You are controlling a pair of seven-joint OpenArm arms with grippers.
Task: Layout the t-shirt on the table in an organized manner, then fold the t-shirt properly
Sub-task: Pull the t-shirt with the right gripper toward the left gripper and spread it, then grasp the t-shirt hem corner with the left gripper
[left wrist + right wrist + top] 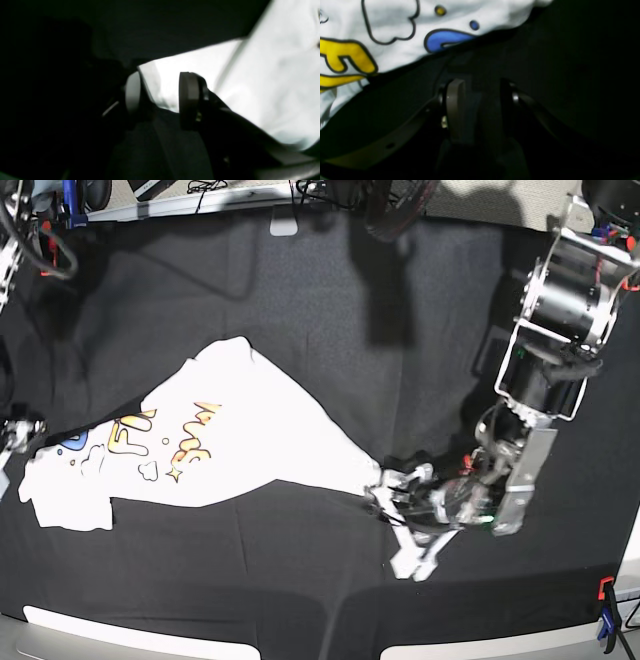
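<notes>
The white t-shirt [230, 440] lies print up on the black table [300, 310], drawn out to a narrow tip at its right end. My left gripper [385, 490] sits at that tip. In the left wrist view its fingers [188, 100] stand apart with a corner of the t-shirt [275, 75] showing between them, so my left gripper [160, 97] is open. My right gripper [12, 438] is at the left edge, beside the printed end. In the right wrist view my right gripper [481, 105] is open over bare black cloth, just short of the t-shirt [395, 25].
An orange and blue clamp [607, 620] grips the table's front right edge. White strips [120, 630] run along the front edge. Cables and gear [200, 195] lie beyond the back edge. The left arm's bulky joints [560, 300] rise at the right.
</notes>
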